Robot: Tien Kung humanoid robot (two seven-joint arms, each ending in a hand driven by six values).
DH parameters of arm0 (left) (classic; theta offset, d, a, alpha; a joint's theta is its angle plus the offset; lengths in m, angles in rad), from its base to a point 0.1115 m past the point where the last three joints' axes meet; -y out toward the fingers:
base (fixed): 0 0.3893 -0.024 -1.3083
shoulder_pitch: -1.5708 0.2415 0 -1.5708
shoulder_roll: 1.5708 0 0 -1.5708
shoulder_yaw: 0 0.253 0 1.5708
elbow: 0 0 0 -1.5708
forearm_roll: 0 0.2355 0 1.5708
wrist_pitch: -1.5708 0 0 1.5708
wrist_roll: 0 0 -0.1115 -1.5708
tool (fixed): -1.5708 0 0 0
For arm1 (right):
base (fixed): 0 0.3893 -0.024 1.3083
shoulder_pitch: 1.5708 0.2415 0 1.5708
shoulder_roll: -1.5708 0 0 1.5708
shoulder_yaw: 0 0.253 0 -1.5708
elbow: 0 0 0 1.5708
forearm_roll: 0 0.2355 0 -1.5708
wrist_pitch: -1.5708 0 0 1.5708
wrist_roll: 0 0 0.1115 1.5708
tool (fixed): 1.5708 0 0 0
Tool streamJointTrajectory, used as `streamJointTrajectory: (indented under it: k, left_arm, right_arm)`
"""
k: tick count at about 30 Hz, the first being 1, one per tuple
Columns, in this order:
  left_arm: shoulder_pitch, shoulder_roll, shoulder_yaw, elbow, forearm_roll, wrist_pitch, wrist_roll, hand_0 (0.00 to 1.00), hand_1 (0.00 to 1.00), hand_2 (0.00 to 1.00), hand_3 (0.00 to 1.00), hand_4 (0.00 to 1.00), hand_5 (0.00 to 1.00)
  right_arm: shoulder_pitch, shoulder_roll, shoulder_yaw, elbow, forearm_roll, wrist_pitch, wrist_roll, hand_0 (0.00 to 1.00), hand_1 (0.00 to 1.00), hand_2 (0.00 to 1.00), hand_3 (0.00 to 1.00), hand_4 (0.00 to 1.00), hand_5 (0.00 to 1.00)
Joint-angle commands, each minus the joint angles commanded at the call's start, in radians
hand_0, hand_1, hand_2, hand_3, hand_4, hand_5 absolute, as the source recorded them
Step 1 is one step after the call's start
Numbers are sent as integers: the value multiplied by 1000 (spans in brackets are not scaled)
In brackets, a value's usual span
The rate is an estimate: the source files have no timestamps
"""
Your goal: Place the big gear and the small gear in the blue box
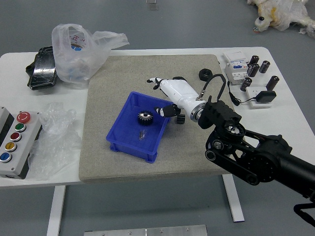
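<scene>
Head view: indistinct object (pixel 142 134) near gear (pixel 145 117)

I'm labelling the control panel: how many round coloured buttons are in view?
5, in one row on the panel, far to near: large red button, green button, smaller red button, yellow button, blue button. The picture's edge cuts the panel; others may be hidden.

A lab or workshop by the look of it, black robot arm (pixel 268 160) over a white surface (pixel 275 118), grey mat (pixel 113 83), button box (pixel 25 147), toothed metal gear (pixel 145 117) in a blue box (pixel 129 136), plain grey floor (pixel 29 211)
</scene>
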Motion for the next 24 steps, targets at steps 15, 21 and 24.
streamJointTrajectory:
  k: [15, 21, 24]
  left_arm:
    - [3, -1, 1, 1, -5, 1, -2, 695, 623, 572, 665, 636, 376]
    - [0, 0, 0, 0, -1, 0, -2, 695, 623, 571, 665, 636, 376]
    - [0, -1, -1, 0, 1, -1, 0, 695, 623, 571, 665, 636, 376]
  right_arm:
    - [-153, -47, 91, -24, 40, 9, -8, 366, 728, 775, 878, 748, 96]
    - [-123, -18, 27, -51, 65, 19, -8, 365, 729, 775, 877, 750, 98]
    - [-106, -9, -4, -71, 84, 24, -11, 365, 729, 775, 877, 750, 98]
